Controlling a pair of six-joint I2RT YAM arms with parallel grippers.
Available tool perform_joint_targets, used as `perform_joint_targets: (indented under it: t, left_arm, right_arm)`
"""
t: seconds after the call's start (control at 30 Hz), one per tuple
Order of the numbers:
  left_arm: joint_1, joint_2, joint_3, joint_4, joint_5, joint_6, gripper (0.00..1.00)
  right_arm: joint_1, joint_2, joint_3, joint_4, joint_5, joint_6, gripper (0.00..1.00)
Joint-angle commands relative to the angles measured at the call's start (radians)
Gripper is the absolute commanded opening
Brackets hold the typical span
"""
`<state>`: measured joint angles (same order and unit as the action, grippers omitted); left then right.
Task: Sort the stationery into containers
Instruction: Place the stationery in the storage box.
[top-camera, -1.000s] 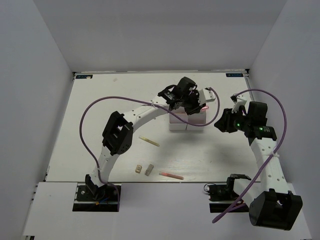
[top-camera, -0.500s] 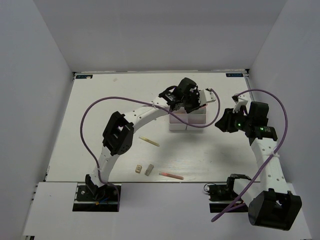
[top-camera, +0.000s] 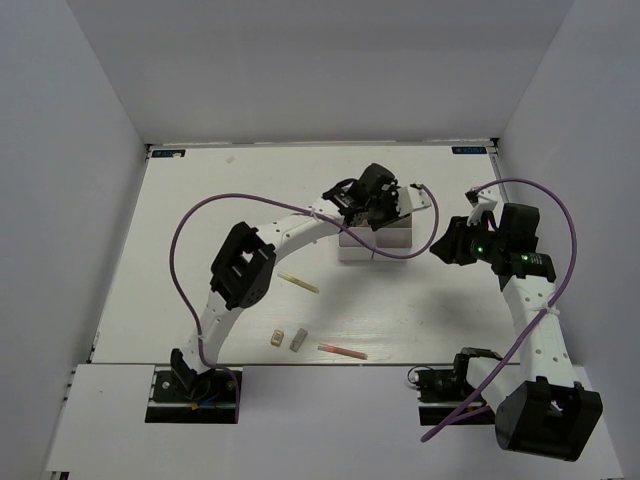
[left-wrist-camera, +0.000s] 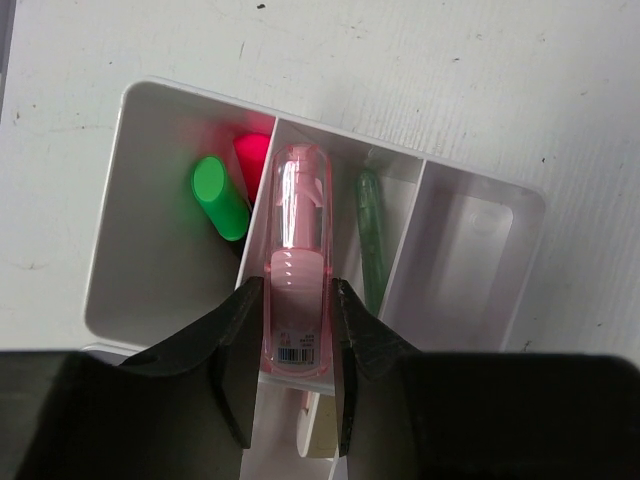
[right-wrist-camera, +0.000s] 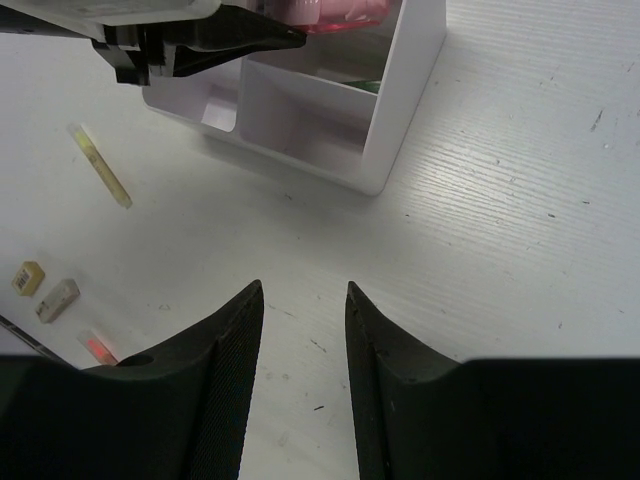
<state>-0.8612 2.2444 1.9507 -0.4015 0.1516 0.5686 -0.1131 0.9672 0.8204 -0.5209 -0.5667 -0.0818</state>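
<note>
Left end effector is clamped on the pink marker, directly over the container at the far centre of the surface. The marker's long axis runs straight out from the fingers, free end pointing down into the box, parallel to a divider wall. It sits just on the green marker side of that wall. The green- and red-capped highlighters are in the next cell over.

My read: the drop belongs with the green marker, so don't let it drift toward the highlighter cell before you release. The margin to the divider looks thin.

Right end effector has fingers apart with nothing in them, over the surface just right of the container.

Not yet sorted, near side: yellow pen, two erasers, pink pen. All lie on the left arm's side.
</note>
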Motion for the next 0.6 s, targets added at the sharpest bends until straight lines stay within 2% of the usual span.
perform_joint_targets:
  t: [0.0, 0.03, 0.1, 0.27, 0.3, 0.57]
  left_arm:
    - [-0.010, -0.028, -0.010, 0.036, -0.034, -0.002, 0.20]
    - [-0.010, -0.032, -0.010, 0.038, -0.041, -0.006, 0.22]
    - [-0.012, -0.035, -0.009, 0.039, -0.049, -0.012, 0.37]
    - [-0.015, -0.049, -0.009, 0.058, -0.064, -0.016, 0.39]
    - [-0.016, -0.054, -0.004, 0.059, -0.066, -0.018, 0.46]
    - [-0.030, -0.068, 0.008, 0.067, -0.087, -0.021, 0.46]
  right_arm:
    - [-0.008, -0.021, -0.001, 0.025, -0.025, 0.008, 0.42]
    - [-0.010, -0.021, 0.000, 0.021, -0.027, 0.010, 0.42]
    - [-0.011, -0.019, -0.001, 0.022, -0.030, 0.010, 0.42]
    - [-0.013, -0.016, -0.001, 0.022, -0.036, 0.008, 0.42]
    - [-0.011, -0.019, -0.003, 0.024, -0.038, 0.010, 0.42]
    - [-0.017, -0.019, -0.004, 0.022, -0.047, 0.010, 0.42]
